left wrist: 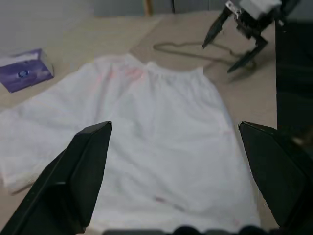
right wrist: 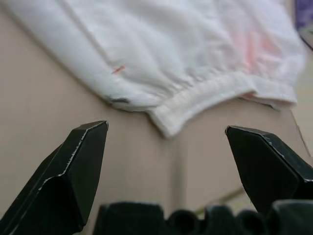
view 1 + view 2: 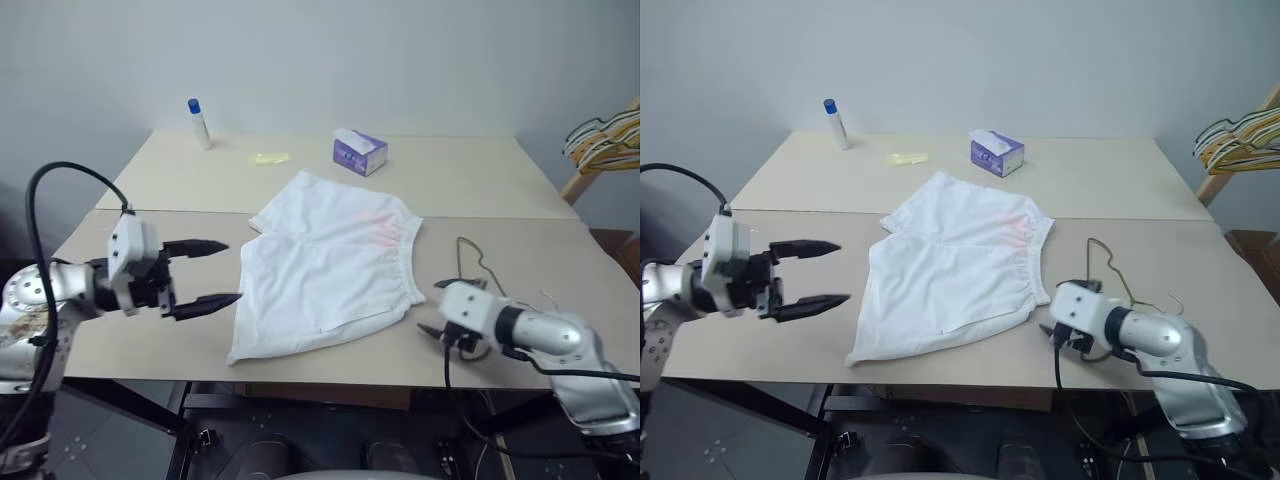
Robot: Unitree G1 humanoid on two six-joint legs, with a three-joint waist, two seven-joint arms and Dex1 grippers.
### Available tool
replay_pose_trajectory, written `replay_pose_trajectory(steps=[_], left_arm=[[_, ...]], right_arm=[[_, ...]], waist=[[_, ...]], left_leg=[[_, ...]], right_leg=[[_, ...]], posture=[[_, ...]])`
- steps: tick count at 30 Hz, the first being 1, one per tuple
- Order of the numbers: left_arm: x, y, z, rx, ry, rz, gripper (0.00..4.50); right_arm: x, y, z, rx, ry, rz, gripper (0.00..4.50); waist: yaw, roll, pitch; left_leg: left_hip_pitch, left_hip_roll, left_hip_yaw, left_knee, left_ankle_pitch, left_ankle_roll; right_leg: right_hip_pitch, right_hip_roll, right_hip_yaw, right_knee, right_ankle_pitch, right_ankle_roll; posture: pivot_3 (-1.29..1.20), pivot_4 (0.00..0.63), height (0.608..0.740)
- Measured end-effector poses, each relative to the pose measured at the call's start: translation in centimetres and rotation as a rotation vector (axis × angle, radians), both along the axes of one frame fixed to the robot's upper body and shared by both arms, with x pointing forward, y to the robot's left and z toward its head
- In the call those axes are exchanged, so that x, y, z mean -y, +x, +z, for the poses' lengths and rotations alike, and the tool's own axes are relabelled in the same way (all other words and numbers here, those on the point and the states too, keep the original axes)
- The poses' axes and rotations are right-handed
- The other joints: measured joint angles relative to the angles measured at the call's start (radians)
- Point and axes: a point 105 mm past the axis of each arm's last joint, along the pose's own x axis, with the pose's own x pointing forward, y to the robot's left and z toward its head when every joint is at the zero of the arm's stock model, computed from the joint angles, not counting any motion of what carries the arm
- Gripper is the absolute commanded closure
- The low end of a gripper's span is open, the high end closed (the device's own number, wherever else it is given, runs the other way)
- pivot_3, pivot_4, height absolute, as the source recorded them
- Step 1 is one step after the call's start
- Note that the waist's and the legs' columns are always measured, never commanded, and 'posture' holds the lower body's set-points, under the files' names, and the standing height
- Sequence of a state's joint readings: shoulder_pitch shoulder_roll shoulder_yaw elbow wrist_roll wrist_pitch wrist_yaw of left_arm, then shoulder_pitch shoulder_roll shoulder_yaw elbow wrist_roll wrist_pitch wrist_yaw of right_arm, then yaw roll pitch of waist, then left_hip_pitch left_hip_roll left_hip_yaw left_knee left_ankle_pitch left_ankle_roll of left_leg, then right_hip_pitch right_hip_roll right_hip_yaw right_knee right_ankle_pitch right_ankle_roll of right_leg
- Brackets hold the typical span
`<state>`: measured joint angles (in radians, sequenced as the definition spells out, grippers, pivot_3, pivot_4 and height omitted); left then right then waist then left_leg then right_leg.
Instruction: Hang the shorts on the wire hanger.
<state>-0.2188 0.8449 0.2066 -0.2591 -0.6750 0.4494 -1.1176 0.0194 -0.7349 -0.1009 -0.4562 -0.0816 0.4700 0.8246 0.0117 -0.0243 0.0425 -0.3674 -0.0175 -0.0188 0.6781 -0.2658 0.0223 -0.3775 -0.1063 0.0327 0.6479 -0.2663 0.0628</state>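
The white soft fabric shorts (image 3: 325, 260) lie flat on the beige table (image 3: 150, 180), between both wide-open, empty grippers (image 3: 205, 275) (image 1: 234, 41). The thin brownish wire hanger (image 3: 1110, 265) lies beside the waistband; a purple tissue box (image 3: 360, 151) stands behind.

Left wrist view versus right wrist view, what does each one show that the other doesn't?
Left wrist view alone: most of the wire hanger lying on the table, most of the purple tissue box, and the right gripper, open. Right wrist view alone: a close look at the waistband's corner and a small red mark on the fabric. Both: the white shorts lying flat, framed by open black fingers.
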Motion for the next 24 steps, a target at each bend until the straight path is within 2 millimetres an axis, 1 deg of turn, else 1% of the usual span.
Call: replay_pose_trajectory(steps=[2,4,7,10,13,16,17,20,23,24], left_arm=[[1.5,0.4,0.0,-0.012,-0.029,-0.027,0.0],[2.7,0.6,-0.3,-0.037,-0.047,-0.063,0.0],[4.8,0.9,-0.3,-0.046,-0.073,-0.151,0.0],[5.9,1.0,-0.4,-0.048,-0.087,-0.209,0.0],[6.3,1.3,-0.5,-0.035,-0.088,-0.238,0.0],[6.7,1.3,-0.7,-0.033,-0.091,-0.275,0.0],[6.7,1.4,-0.7,-0.034,-0.089,-0.28,0.0],[6.8,1.5,-0.8,-0.029,-0.077,-0.295,0.0],[6.8,1.6,-1.1,-0.035,-0.068,-0.291,0.0],[6.8,1.6,-1.2,-0.035,-0.069,-0.291,0.0]], right_arm=[[0.8,-0.3,0.3,-0.023,0.059,-0.106,0.03],[1.5,-0.9,-0.1,-0.069,0.095,-0.185,0.03],[2.7,-2.2,-0.9,-0.161,0.151,-0.362,0.03],[3.7,-3.2,-2.2,-0.242,0.179,-0.532,0.03],[4.3,-3.3,-3.3,-0.282,0.207,-0.691,0.03],[4.7,-2.7,-5.0,-0.318,0.237,-0.837,0.6],[4.6,-2.5,-5.0,-0.312,0.245,-0.85,0.87],[4.9,-2.1,-5.1,-0.309,0.239,-0.879,1.84],[4.5,-2.0,-5.3,-0.316,0.236,-0.863,2.77],[4.3,-1.9,-5.3,-0.318,0.236,-0.855,3.14]], waist=[[0.0,0.001,0.0],[-0.004,0.001,0.0],[-0.015,0.0,0.0],[-0.036,0.001,-0.001],[-0.062,0.001,-0.001],[-0.082,0.002,-0.001],[-0.086,0.002,-0.002],[-0.091,0.002,-0.002],[-0.094,0.002,-0.002],[-0.095,0.002,-0.002]], left_leg=[[0.001,0.0,0.0,0.0,0.0,0.0],[0.0,-0.001,0.0,0.0,0.0,0.0],[-0.001,-0.001,0.001,0.0,0.0,0.0],[-0.001,-0.001,0.001,0.0,0.0,0.0],[-0.001,0.0,0.002,0.0,0.0,0.0],[-0.001,-0.001,0.002,0.0,0.0,0.0],[-0.001,-0.001,0.003,0.0,0.0,0.0],[-0.002,-0.001,0.004,0.0,-0.001,0.0],[-0.002,-0.001,0.004,0.0,-0.001,0.0],[-0.002,-0.001,0.004,0.0,-0.001,0.0]], right_leg=[[0.001,0.0,0.0,-0.001,0.0,0.0],[0.001,0.0,0.0,-0.001,0.0,0.0],[0.0,0.0,0.0,-0.002,0.0,0.0],[0.0,0.0,0.001,-0.002,0.0,0.0],[-0.001,0.0,0.002,-0.001,0.0,-0.001],[-0.001,0.0,0.003,-0.001,0.0,-0.001],[-0.002,0.0,0.004,-0.002,0.0,0.0],[-0.002,0.0,0.005,-0.002,0.0,0.0],[-0.002,0.0,0.005,-0.002,0.001,0.001],[-0.002,0.0,0.005,-0.002,0.001,0.001]], posture=[[-0.05,0.015,0.74],[-0.08,0.014,0.74],[-0.11,0.012,0.74],[-0.12,0.01,0.74],[-0.14,0.007,0.74],[-0.16,0.002,0.74],[-0.16,0.002,0.74],[-0.16,0.001,0.74],[-0.16,0.001,0.74],[-0.16,0.0,0.74]])
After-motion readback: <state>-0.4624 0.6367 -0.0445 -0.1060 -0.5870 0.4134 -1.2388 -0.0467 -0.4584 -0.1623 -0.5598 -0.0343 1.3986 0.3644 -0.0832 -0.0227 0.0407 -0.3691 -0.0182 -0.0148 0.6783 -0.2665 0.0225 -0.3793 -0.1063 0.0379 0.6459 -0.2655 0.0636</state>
